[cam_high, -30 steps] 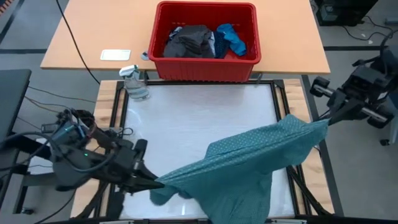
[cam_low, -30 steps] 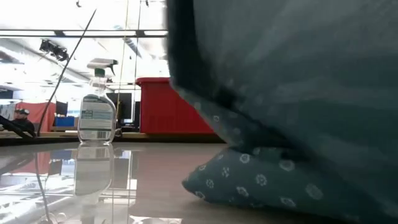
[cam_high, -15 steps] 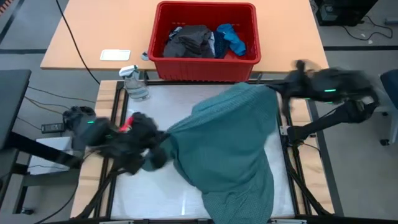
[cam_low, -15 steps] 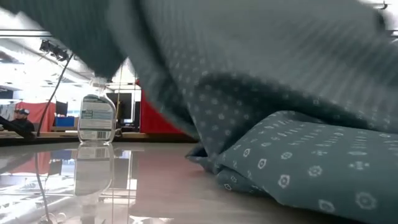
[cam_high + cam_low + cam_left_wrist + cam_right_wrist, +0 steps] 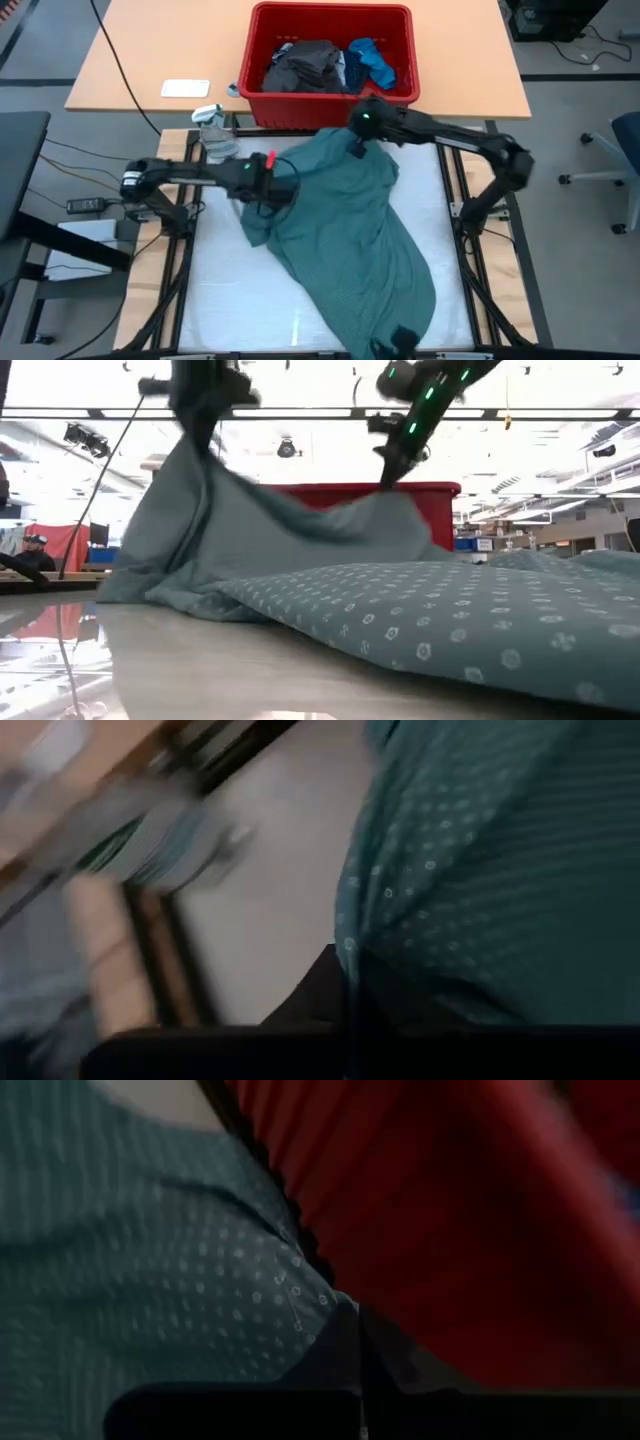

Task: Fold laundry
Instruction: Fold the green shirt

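A large teal-green cotton shirt with a small pale dot print (image 5: pixel 345 245) lies spread over the white counter (image 5: pixel 240 300), running from the upper middle of the high view down to the lower edge. Its upper part is lifted off the surface at two points. The left pincer (image 5: pixel 268 186) is clamped shut on the shirt's upper left edge, left of centre in the frame, with its arm reaching in from the left. The right pincer (image 5: pixel 357 148) is pinched shut on the cloth at the top of the shirt, just below the red plastic bin (image 5: pixel 330 108), its arm bending in from the right side. In the low view the fabric rises into two peaks under the pincers and slopes down into a flat dotted sheet across the foreground.

The bin stands on the tan wooden table behind the counter and holds a dark grey crumpled piece (image 5: pixel 305 66) and a small bright blue piece (image 5: pixel 372 60). A clear spray bottle (image 5: pixel 214 133) stands at the counter's upper left corner.
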### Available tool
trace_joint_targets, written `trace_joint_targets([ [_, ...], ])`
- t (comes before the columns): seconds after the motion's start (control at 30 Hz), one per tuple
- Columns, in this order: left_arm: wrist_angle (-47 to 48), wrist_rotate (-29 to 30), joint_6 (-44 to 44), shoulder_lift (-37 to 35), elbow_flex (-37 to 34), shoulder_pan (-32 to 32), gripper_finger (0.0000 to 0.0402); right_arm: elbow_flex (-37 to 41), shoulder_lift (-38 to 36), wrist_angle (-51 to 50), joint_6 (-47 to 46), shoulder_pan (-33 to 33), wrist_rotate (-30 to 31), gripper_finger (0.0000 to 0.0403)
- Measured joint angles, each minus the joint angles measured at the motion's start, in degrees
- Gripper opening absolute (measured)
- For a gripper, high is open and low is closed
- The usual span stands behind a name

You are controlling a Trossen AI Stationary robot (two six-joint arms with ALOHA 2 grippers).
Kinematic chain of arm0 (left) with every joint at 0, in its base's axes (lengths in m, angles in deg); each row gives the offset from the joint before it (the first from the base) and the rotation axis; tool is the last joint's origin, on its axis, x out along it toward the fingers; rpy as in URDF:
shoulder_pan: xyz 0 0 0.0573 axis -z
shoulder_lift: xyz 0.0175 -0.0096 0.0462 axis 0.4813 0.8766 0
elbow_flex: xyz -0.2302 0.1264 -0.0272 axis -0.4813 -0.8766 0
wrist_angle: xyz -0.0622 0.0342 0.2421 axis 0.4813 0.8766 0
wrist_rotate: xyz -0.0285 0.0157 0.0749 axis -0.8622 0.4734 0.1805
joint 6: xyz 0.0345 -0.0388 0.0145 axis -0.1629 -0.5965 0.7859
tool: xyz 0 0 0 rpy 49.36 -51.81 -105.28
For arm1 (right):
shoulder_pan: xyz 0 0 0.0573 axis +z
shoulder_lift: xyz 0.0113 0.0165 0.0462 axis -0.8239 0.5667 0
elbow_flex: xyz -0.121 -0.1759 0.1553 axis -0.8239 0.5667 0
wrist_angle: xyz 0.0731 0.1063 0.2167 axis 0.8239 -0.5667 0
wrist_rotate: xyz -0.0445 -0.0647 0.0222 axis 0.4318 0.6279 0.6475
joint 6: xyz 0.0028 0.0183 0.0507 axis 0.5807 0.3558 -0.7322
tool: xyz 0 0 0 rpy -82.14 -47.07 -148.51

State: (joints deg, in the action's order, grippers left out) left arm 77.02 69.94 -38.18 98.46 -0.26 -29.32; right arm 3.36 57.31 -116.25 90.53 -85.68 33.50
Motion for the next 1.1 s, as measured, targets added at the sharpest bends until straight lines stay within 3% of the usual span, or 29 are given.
trace_joint_targets([
  [0.13, -0.07, -1.69, 2.69, 0.00, -8.65, -9.69, 0.0036, -3.97, 6.66, 0.74, -0.65, -3.27, -2.52, 0.0032],
  [0.33, -0.97, -2.79, 10.32, 0.00, -14.32, -18.49, 0.0099, -12.09, 8.13, -3.47, -3.54, -4.80, -3.64, 0.0139],
  [0.47, -2.31, -5.58, 18.96, 0.00, -14.20, -20.92, 0.0133, -18.14, 6.33, -12.58, -11.38, -4.43, -10.88, 0.0195],
  [0.57, -2.34, -7.67, 24.62, -0.68, -13.17, -20.70, 0.0144, -18.90, 3.36, -20.16, -21.26, -1.76, -19.88, 0.0204],
  [0.67, -2.03, -7.89, 26.91, -2.41, -12.25, -20.01, 0.0146, -12.30, 0.45, -22.43, -27.67, 4.55, -22.20, 0.0198],
  [0.83, -5.95, -14.34, 27.45, -7.02, -11.39, -17.47, 0.0146, 6.29, -5.65, -11.62, -40.57, 18.51, -22.51, 0.0183],
  [0.97, -22.43, -24.68, 30.48, -9.06, -13.57, -12.14, 0.0137, 17.39, -8.20, -8.11, -50.94, 28.49, -19.82, 0.0173],
  [1.1, -40.16, -29.05, 32.85, -7.19, -16.45, -7.76, 0.0116, 24.46, -8.51, -8.66, -57.56, 35.42, -19.25, 0.0163],
])
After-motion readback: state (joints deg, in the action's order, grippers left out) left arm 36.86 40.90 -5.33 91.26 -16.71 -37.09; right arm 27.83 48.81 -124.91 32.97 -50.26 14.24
